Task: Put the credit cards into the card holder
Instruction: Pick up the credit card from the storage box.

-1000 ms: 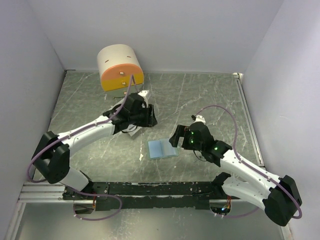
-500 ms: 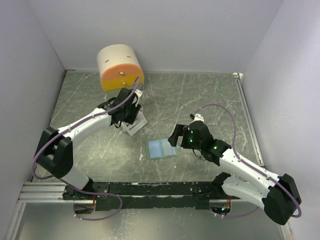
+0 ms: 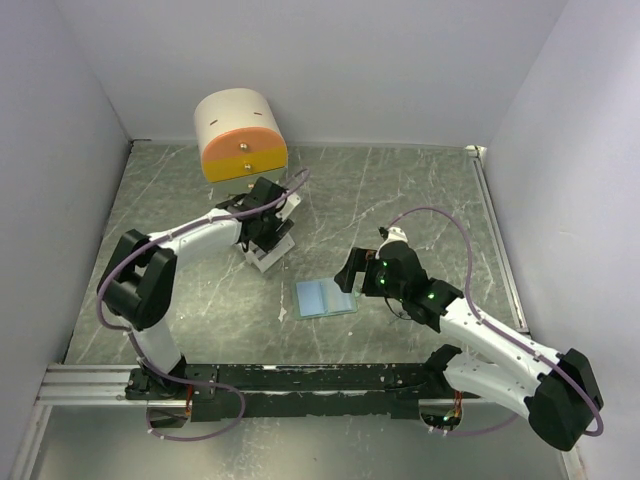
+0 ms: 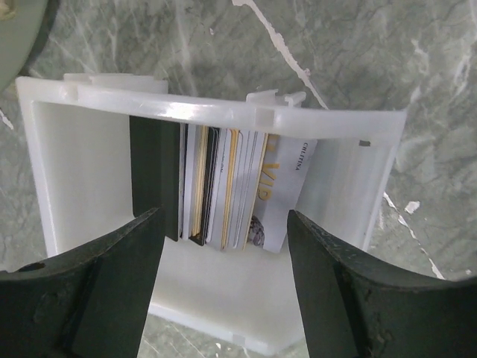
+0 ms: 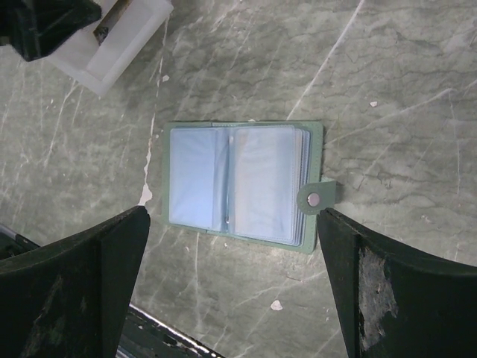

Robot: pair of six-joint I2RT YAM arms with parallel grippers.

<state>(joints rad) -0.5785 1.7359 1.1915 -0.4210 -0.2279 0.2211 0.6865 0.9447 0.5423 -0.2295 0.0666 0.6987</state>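
Several credit cards [image 4: 223, 186] stand on edge in a white open-topped box [image 4: 67, 149], a dark one at the left and pale and gold-edged ones beside it. My left gripper [image 4: 223, 298] is open just above the box, jaws either side of the stack, holding nothing; it covers most of the box in the top view [image 3: 262, 222]. The card holder [image 5: 238, 183] lies open on the table, pale blue inside, grey-green rim, clasp tab at its right. My right gripper [image 5: 235, 291] hovers open above it, empty. The holder also shows in the top view [image 3: 322, 297].
A big cream cylinder with orange and yellow drawers [image 3: 238, 135] stands at the back left, close behind the box [image 3: 270, 257]. White walls enclose the marbled table [image 3: 420, 200]. A black rail [image 3: 300, 378] runs along the near edge.
My left arm has swung back over the white box and now covers it from above. The right arm and the open holder have stayed put.
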